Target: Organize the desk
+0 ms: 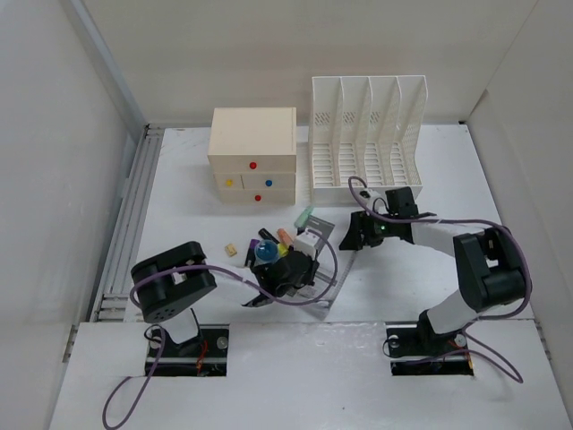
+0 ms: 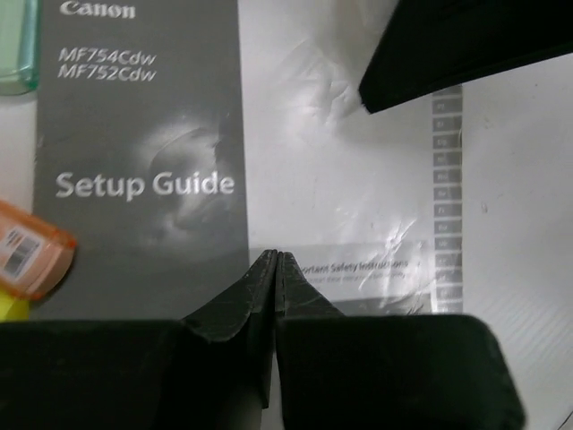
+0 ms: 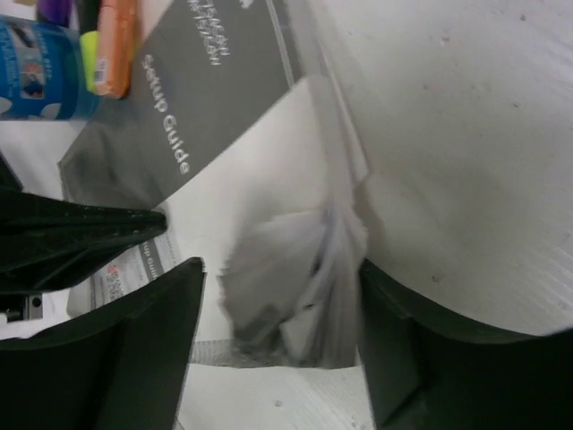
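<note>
We've got the right gripper (image 3: 279, 278) wide open straddling the Setup Guide booklet's (image 3: 206, 98) fanned corner, left gripper (image 2: 273, 260) shut, tips at its cover.

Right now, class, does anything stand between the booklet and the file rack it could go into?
No loose thing does. Only the right gripper, open around the booklet's far edge, sits between booklet and file rack; the desk beyond it shows nothing else. The pens lie left of that line.
</note>
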Available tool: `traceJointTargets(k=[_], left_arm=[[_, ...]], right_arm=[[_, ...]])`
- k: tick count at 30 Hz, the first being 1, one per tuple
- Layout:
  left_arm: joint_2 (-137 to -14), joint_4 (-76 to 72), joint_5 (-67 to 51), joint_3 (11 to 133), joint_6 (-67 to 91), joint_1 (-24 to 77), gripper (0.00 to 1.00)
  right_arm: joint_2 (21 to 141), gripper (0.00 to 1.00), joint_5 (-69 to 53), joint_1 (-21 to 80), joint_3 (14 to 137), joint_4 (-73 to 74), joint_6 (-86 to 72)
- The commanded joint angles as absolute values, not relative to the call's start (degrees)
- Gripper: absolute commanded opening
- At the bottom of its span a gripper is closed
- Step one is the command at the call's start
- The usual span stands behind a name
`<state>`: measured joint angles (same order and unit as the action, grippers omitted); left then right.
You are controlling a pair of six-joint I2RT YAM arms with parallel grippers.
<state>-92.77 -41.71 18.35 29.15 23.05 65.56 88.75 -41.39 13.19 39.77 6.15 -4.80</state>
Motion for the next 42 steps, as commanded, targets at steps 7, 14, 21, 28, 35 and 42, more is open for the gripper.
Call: traceJointTargets(k=[7,14,21,28,35,42], left_arm=[[-99.7,-44.7,13.1,34.1,23.0,65.9,0.0],[-96.1,-45.4,11.8,34.6,23.6,64.3,0.52],[-82.8,-37.6,11.3,36.1,22.4,64.2,0.65],[-69.6,-30.5,12.0,37.2,21.8,64.2,0.66],[-57.8,-24.4,11.9,37.2,21.8,64.2,0.66],[-51.9,-21.2,14.2,36.7,21.3,64.2,0.66]], right_arm=[[89.2,0.08,-43.2,14.9,40.2,7.0,-4.6],[84.3,0.0,-43.8,9.5,42.5,9.0,-2.5],[80.3,0.0,-38.1,9.0,57.6,27.3,9.2],[73.0,0.0,-37.0,10.2,64.9,32.1,14.1],[67.2,0.0,-32.2,12.2,72.0,32.1,14.6],[65.5,0.0,-26.1,12.2,78.1,28.3,11.0]])
